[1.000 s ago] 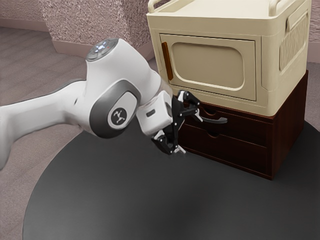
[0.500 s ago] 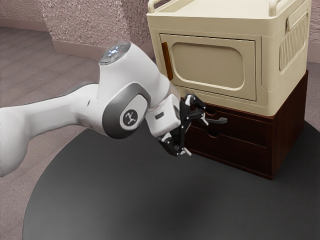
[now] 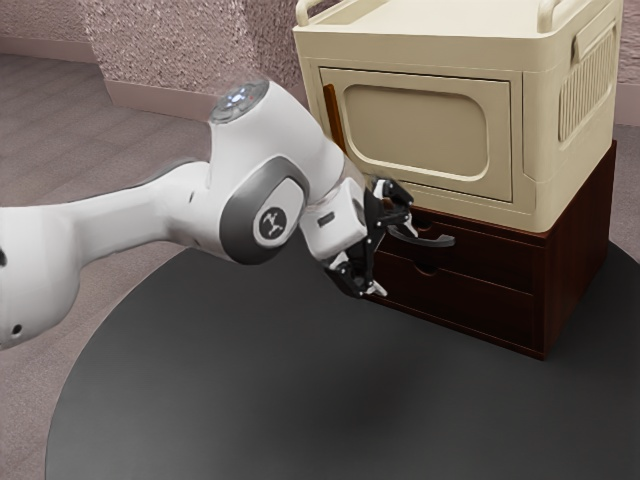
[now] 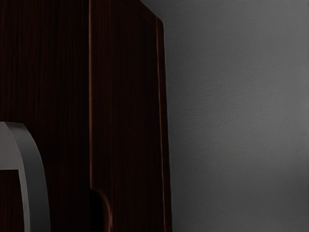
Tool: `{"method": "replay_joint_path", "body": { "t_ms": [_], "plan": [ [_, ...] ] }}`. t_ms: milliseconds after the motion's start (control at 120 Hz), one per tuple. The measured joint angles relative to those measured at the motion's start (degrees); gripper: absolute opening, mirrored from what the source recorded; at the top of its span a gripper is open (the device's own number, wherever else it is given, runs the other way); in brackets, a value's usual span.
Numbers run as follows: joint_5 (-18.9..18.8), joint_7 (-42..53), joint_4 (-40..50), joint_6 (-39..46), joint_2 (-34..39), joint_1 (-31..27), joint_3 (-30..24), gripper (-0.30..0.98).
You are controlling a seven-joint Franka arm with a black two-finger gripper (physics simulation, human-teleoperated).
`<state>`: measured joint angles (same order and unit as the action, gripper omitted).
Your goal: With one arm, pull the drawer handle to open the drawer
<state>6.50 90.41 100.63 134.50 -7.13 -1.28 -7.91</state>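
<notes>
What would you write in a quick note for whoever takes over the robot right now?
Hand: open, close to the gray handle, not gripping it.
Job's things: the handle is on the front of the upper drawer, in the dark wooden chest under the cream cabinet.
Done: the hand is near the handle.
Left: the drawer looks shut, so probably line up on the handle, close on it and pull the drawer open.

A round, dark grey table (image 3: 270, 380) carries a dark wooden drawer unit (image 3: 500, 285).
</notes>
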Motion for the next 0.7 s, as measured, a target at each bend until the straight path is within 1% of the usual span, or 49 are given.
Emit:
{"method": "replay_joint_path", "body": {
  "t_ms": [58,100,208,700],
  "plan": [
    [0.0,0.0,-0.1,0.1,-0.4,0.0,0.0,0.73],
    [0.0,0.0,-0.1,0.1,-0.8,0.1,0.0,0.81],
    [0.0,0.1,-0.6,0.1,-1.1,0.1,0.0,0.68],
    [0.0,0.1,-1.3,0.0,-2.1,0.0,0.0,0.69]
  ]
}}
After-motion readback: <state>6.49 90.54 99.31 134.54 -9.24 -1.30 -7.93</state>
